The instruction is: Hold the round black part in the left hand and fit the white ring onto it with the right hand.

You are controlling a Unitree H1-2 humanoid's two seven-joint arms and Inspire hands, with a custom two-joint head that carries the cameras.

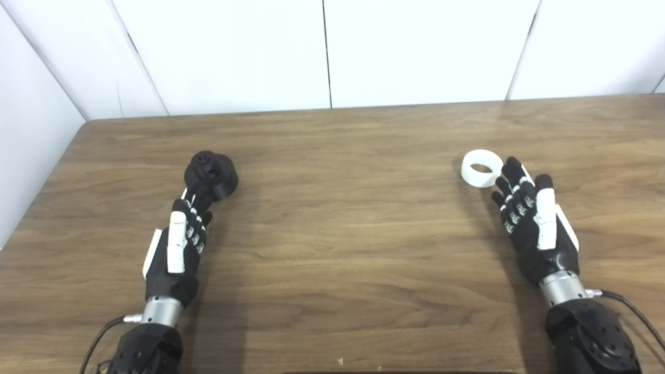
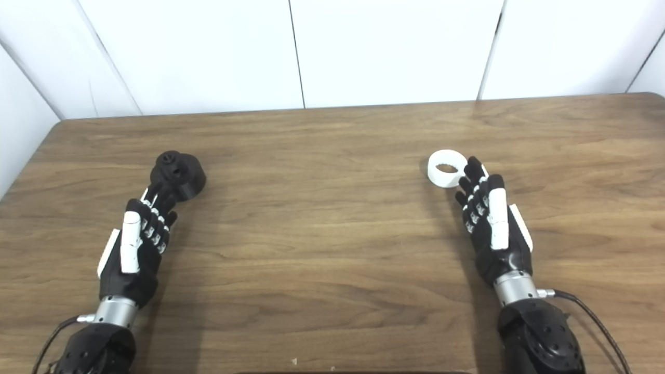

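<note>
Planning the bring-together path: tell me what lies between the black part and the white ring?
Nothing: only bare wooden table between the round black part and the white ring, in both eye views.

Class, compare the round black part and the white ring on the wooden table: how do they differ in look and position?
The round black part is dark and bulky, with a raised knob on top; the white ring is pale, low and open through its middle. The black part lies on the table's left side, by the left hand; the ring lies on the right, by the right hand. Both are round, rest on the wooden table, and neither is gripped.
</note>
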